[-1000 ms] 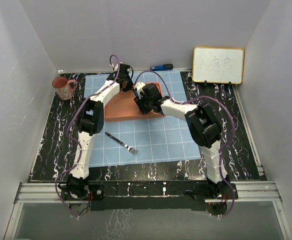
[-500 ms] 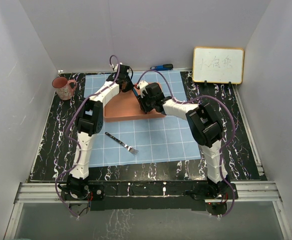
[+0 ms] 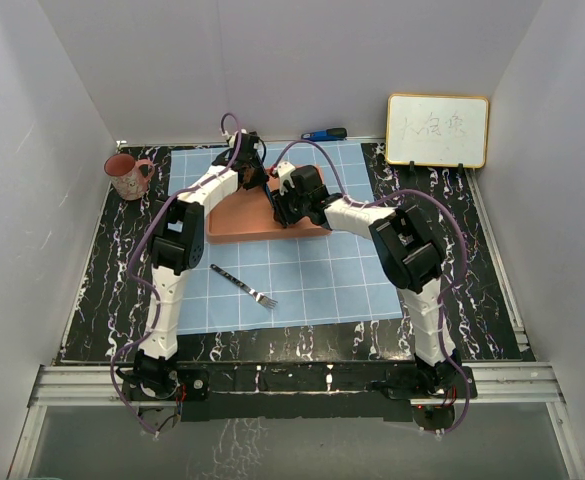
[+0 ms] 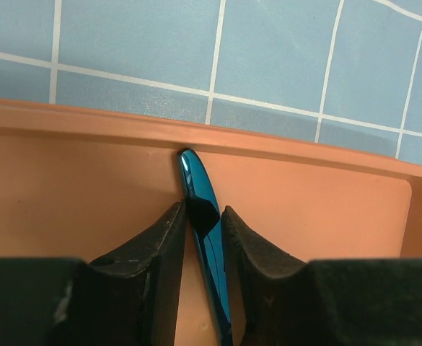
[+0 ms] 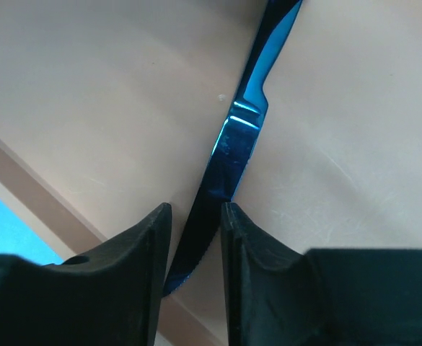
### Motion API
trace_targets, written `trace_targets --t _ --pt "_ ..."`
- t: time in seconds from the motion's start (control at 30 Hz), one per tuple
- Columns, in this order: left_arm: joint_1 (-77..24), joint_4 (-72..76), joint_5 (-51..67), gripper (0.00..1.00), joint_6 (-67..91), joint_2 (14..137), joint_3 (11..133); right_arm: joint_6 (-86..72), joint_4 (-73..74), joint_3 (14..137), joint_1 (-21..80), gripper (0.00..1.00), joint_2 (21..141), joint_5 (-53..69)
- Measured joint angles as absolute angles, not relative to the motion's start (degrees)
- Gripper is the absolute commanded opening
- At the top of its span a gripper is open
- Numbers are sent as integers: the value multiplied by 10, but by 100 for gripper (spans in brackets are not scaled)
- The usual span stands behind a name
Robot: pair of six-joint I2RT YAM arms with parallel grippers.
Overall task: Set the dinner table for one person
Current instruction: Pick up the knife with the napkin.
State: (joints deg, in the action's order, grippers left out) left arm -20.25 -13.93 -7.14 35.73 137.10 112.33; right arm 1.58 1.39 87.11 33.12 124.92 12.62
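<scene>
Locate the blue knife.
In the wrist views the blue knife is in the orange tray on the far half of the blue cloth, handle end flanked by the left gripper, blade by the right gripper.

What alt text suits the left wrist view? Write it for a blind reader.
A shiny blue utensil handle lies on an orange tray, flanked by the black fingers of the left end effector; grip unclear. Its tip meets the tray's far rim, with blue gridded cloth beyond.
</scene>
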Motion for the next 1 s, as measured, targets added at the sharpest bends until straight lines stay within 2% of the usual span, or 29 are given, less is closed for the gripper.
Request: trace_targets --t 0.07,0.17,0.3,0.37,0.47,0.5,0.8,1.0 --pt "-203 -139 -70 28 356 1371 1124 15 15 872 333 35 1249 126" --pt "-204 -139 -70 37 355 1371 1124 15 17 873 334 38 1249 126" --pt "-208 -139 -70 39 351 1371 1126 14 18 874 336 39 1249 124" --pt "-209 -141 -70 33 349 1371 1128 14 19 874 338 39 1249 119" --pt "-209 -153 -74 3 345 1375 1138 15 21 875 339 39 1249 115" --pt "-208 -161 -77 0 344 1378 1143 15 23 876 340 39 1249 112" --pt "-212 -224 -92 0 340 1404 1212 14 30 876 342 39 1245 106" --pt "-212 -225 -100 0 334 1405 1213 14 38 872 344 39 1238 96"
